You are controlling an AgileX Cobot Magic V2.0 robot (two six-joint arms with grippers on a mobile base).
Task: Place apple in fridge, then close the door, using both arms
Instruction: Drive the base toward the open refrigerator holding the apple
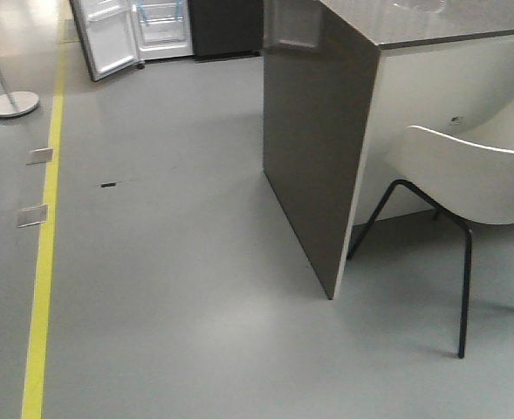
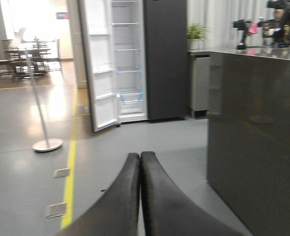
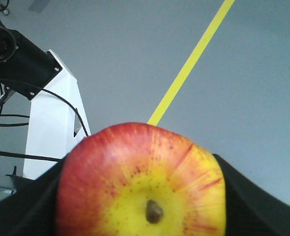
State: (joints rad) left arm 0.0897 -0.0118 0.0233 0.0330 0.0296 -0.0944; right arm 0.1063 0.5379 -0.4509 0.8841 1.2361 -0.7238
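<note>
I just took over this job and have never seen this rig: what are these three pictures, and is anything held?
It is a two-armed robot on a mobile base. The front view looks down at the floor, with a counter and chair on the right and the fridge far off, its door open. The left wrist view looks past the left gripper, shut and empty, toward that fridge. The right wrist view shows the right gripper clamped on the apple, above the floor's yellow line.

I see apple (image 3: 142, 182), red w/ yellow stem patch, stem end toward cam; fridge (image 2: 164, 59) at 12 o'clock, door (image 2: 99, 73) open.
</note>
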